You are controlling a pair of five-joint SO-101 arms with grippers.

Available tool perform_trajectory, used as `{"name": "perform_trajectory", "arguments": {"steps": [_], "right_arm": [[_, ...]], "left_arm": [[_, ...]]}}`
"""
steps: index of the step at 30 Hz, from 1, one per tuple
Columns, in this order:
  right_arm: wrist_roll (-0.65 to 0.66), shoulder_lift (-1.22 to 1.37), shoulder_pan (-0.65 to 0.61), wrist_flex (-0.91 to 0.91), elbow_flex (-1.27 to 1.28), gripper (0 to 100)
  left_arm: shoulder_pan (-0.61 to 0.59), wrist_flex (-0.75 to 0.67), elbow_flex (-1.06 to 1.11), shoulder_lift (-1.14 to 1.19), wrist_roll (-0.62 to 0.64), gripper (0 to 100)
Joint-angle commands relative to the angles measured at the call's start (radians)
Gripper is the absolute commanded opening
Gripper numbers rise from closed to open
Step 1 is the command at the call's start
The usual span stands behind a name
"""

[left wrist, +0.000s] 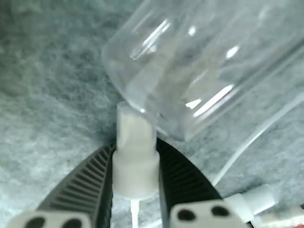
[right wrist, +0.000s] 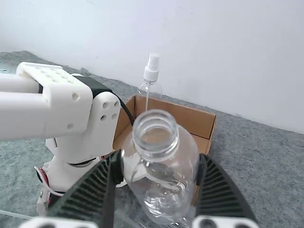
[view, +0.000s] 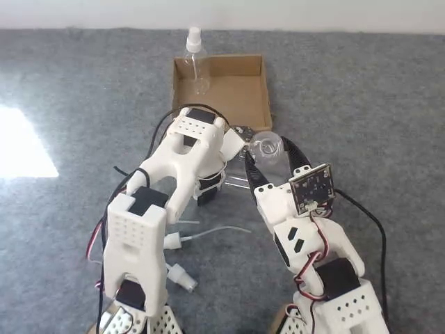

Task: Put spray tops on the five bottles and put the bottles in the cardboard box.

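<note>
Left gripper [left wrist: 135,156] clamped on spray top [left wrist: 135,168], top squarely between fingers, tip just beside bottle [left wrist: 204,61]. Right gripper [right wrist: 159,162] closed around that open bottle, neck up, near box [view: 236,97]. Capped bottle [view: 195,59] stands in box.

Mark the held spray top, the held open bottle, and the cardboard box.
spray top [left wrist: 135,161], left wrist view, white collar.
open bottle [right wrist: 164,175], right wrist view, shoulder.
cardboard box [view: 236,97], high view, bare floor.

A grey felt-covered table [view: 375,104] carries an open cardboard box [view: 266,97] toward its far side; nearer, well apart from it, lie a loose spray top [view: 185,280] and a second spray top [view: 174,241] trailing its long tube.
</note>
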Motion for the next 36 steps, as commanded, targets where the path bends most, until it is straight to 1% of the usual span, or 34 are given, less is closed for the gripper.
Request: {"name": "perform_trajectory", "arguments": {"steps": [1,8,15,20,26,28,32,36], "right_arm": [[0.021,-0.031,0.001,0.004,-0.063,10.1],[0.021,-0.033,0.001,0.004,-0.063,10.1],[0.02,-0.033,0.001,0.004,-0.063,10.1],[0.02,-0.033,0.001,0.004,-0.063,10.1],[0.02,-0.033,0.001,0.004,-0.063,10.1],[0.021,-0.033,0.001,0.004,-0.063,10.1],[0.021,-0.031,0.001,0.004,-0.063,10.1],[0.021,-0.031,0.001,0.004,-0.063,10.1]], "left_arm": [[-0.003,0.063,0.004,-0.11,0.011,1],[-0.032,0.041,0.188,-0.344,0.009,1],[-0.123,-0.14,0.44,-0.554,0.005,2],[-0.15,-0.199,0.499,-0.582,0.005,2],[-0.198,-0.342,0.567,-0.582,0.003,2],[-0.207,-0.358,0.579,-0.582,0.003,6],[-0.209,-0.356,0.581,-0.582,0.003,17],[-0.199,-0.345,0.573,-0.582,0.003,20]]}}
